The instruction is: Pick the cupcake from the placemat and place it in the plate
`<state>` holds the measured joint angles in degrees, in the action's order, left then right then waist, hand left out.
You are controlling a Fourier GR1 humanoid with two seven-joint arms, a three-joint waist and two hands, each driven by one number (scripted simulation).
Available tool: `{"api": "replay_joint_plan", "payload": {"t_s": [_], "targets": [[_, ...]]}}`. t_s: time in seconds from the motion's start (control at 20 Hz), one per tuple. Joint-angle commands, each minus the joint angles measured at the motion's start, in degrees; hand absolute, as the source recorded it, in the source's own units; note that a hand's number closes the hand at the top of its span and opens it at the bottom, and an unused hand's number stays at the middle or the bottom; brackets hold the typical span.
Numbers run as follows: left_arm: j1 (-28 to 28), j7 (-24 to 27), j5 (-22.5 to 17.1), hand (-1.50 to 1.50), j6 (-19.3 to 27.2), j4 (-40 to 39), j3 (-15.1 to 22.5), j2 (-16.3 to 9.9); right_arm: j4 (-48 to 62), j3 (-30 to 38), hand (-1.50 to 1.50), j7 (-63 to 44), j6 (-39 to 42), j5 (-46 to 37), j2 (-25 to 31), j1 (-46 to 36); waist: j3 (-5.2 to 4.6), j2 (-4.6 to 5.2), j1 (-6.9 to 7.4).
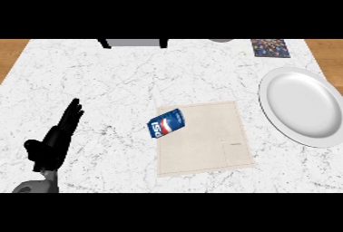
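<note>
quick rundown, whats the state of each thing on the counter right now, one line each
left hand: open, fingers straight, resting at the counter's left, holding nothing
blue can: lying tilted on the placemat's left edge, untouched; no cupcake shows
placemat: flat on the counter, bare apart from the can
plate: empty, at the counter's right, apart from the placemat
patterned square: flat at the far right edge
right hand: not in view

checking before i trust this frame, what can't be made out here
- Right robot hand: not in the head view at all.
- Left robot hand: its forearm is cut off by the lower edge.
- Dark object and grey object at the counter's far edge: cut off by the top, unidentifiable.
- Patterned item: too small to identify.
- Blue can on the placemat: lettering reads PEPSI; no cupcake visible.
- Plate: right rim cut off.
</note>
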<state>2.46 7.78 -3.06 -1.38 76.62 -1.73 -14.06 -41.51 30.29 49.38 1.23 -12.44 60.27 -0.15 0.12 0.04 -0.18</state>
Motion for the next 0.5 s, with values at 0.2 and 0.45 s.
{"api": "replay_joint_plan", "payload": {"t_s": [0.2,0.45], "targets": [[2.47,-0.47,1.07,0.0,-1.17,-1.06,-0.83,-0.38,4.82,-2.78,1.5,-0.55,3.11,-1.69,1.04,-11.82,-0.08,0.09,0.85],[-1.79,-1.52,0.18,0.0,-1.75,3.41,-1.54,-0.03,-0.01,-6.22,1.5,-6.26,5.8,-3.79,0.85,-14.18,-0.12,-0.02,0.79]]}}
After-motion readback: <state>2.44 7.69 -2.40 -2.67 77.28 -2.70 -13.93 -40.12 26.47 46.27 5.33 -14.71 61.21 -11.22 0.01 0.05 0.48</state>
